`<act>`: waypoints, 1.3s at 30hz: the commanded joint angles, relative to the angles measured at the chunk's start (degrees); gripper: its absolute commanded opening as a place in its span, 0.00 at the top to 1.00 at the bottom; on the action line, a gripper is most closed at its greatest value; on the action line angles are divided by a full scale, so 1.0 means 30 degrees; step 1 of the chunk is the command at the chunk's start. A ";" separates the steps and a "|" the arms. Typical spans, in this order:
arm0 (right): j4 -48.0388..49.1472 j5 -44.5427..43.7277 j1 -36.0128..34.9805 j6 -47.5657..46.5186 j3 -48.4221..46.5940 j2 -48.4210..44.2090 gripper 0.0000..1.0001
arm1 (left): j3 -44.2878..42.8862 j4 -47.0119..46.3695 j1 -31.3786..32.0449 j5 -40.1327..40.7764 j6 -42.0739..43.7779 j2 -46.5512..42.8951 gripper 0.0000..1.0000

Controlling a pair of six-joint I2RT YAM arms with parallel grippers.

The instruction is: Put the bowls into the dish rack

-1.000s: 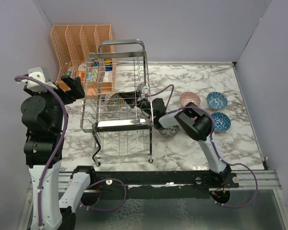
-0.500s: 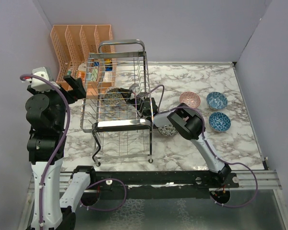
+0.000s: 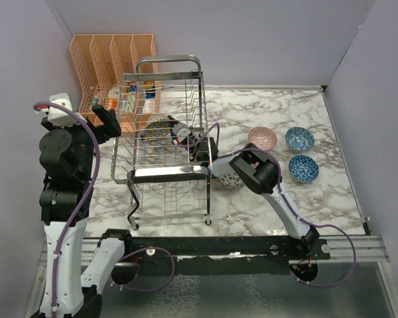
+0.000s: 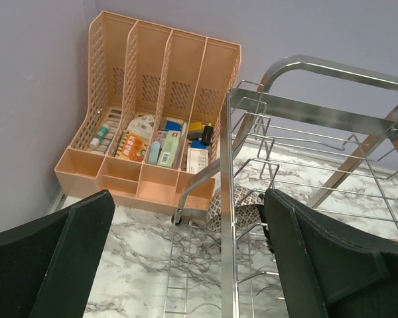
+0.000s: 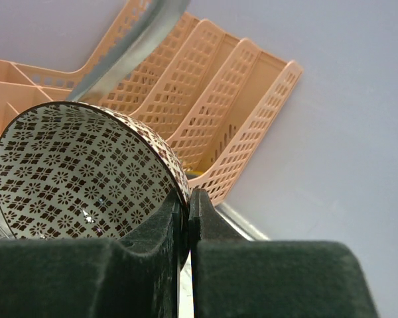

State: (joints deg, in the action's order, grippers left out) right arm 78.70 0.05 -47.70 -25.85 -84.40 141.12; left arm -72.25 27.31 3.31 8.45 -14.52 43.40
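Note:
The chrome dish rack [image 3: 166, 173] stands left of centre on the marble table. My right gripper [image 3: 180, 131] reaches in through its right side and is shut on the rim of the grey-beige patterned bowl [image 3: 159, 125], which is tilted on edge inside. In the right wrist view the bowl [image 5: 79, 172] is pinched at my right gripper [image 5: 188, 211]. My left gripper [image 3: 106, 119] hangs open just outside the rack's left side, holding nothing. From the left wrist, the bowl [image 4: 237, 205] shows behind the rack's wires [image 4: 227, 218], between the spread jaws of my left gripper [image 4: 189, 265].
A black-and-white bowl [image 3: 229, 179] lies partly under my right arm. A pink-red bowl [image 3: 262, 137] and two blue bowls [image 3: 299, 139] [image 3: 304, 168] sit on the right of the table. An orange slotted organizer [image 3: 106, 66] with small items stands against the back wall behind the rack.
My right gripper has carried the patterned bowl further toward the back of the rack. My left arm has shifted slightly, its gripper still open.

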 commanded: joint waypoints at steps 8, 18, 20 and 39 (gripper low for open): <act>0.2674 0.4395 -0.0419 -0.3978 0.1557 0.0973 0.99 | 0.0068 -0.0896 0.0360 0.0690 0.0358 -0.0118 0.01; 0.0797 0.6109 -0.0417 -0.5730 0.1448 0.0832 0.99 | -0.0145 -0.0854 0.0588 0.0916 0.0501 -0.0062 0.01; 0.0346 0.6266 -0.0432 -0.5890 0.1324 0.0817 0.96 | -0.0152 -0.0858 0.0638 0.1040 0.0556 -0.0088 0.01; -0.0368 0.7979 -0.0447 -0.7993 0.1937 0.0626 0.78 | -0.0036 -0.0966 0.0710 0.1284 0.0623 -0.0096 0.01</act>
State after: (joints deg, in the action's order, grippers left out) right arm 75.53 22.33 -48.36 -47.64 -81.41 140.44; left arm -72.18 26.15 5.13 11.00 -13.26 43.40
